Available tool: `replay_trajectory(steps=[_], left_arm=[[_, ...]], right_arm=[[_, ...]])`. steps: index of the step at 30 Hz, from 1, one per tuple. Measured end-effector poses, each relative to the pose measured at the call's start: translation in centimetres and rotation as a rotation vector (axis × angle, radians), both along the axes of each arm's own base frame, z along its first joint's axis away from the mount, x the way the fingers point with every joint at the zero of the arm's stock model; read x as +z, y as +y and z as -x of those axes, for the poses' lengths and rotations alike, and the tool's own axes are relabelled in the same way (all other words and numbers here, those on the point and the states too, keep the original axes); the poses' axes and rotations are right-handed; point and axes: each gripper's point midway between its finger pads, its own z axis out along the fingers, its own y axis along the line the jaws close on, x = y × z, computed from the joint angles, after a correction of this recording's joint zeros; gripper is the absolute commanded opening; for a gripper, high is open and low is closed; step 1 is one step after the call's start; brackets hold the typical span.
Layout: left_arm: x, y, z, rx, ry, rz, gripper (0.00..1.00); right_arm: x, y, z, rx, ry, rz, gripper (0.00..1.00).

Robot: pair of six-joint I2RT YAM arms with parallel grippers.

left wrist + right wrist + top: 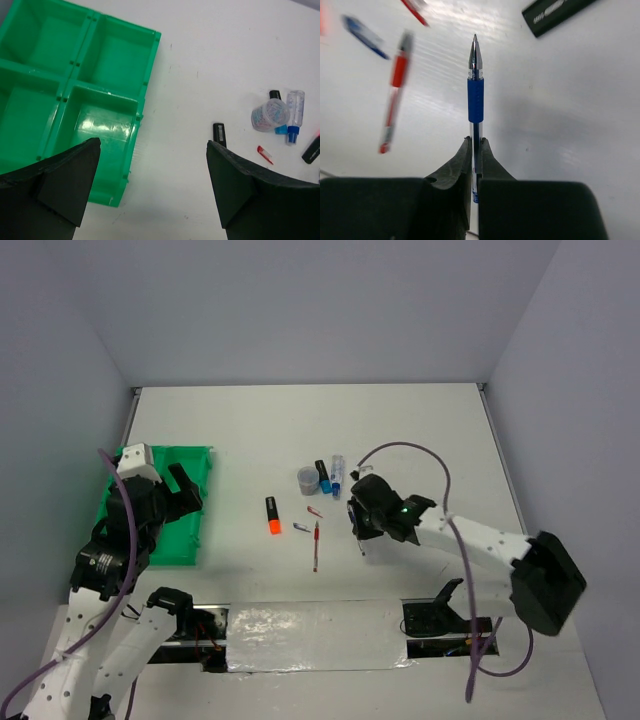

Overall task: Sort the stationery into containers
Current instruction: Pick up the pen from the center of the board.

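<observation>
Right gripper [476, 146] clamps one blue pen [475, 95] by its barrel, tip pointing away, over the white table [580, 110]. Nearby lie one red pen [394, 95], two tiny caps, one red [265, 154] and one blue [365, 34], one orange-black highlighter [272, 514], and a clear cup [269, 114] just beside two blue-capped markers [294, 120]. Left gripper [154, 146] hangs wide open over the right edge of the one green tray [146, 80], which has four compartments

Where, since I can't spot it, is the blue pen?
Right wrist view: the blue pen is clamped in the right arm's jaws, tip pointing away, right of the red pen.
</observation>
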Motion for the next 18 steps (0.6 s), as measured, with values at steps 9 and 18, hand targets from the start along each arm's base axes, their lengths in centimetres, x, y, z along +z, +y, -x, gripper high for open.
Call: replay_trajectory(steps=[9, 18], left_arm=[[-1.7, -8.8, -2.5, -0.097, 0.144, 0.219, 0.99], [-9.7, -20.3, -2.7, 0.139, 0.392, 0.302, 0.99]], right_arm=[[10.4, -2.8, -0.4, -0.106, -0.275, -0.144, 0.00], [14.6, -7.3, 1.9, -0.176, -0.365, -0.149, 0.00]])
